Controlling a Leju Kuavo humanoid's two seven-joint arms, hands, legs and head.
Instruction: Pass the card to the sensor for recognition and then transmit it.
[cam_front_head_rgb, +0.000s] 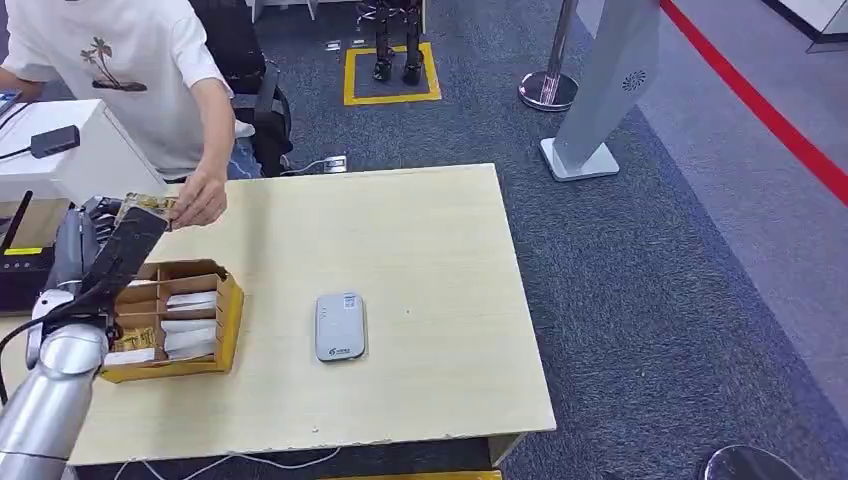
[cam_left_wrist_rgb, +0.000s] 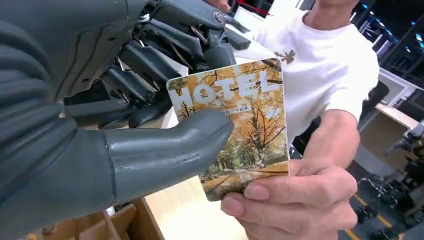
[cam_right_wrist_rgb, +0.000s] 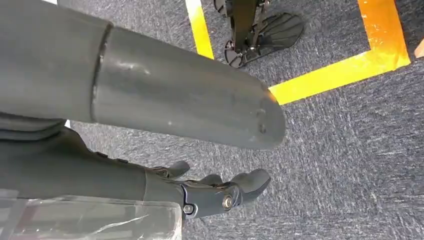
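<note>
Cards (cam_front_head_rgb: 186, 320) in wooden box (cam_front_head_rgb: 229, 312)

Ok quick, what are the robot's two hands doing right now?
Left hand: holding the hotel card, which a person's hand also grips.
Right hand: open, holding nothing, hanging over the carpet.

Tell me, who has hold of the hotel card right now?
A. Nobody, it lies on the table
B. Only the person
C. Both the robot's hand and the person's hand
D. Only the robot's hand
C: the left hand pinches the card while the person's hand grips its edge.
</note>
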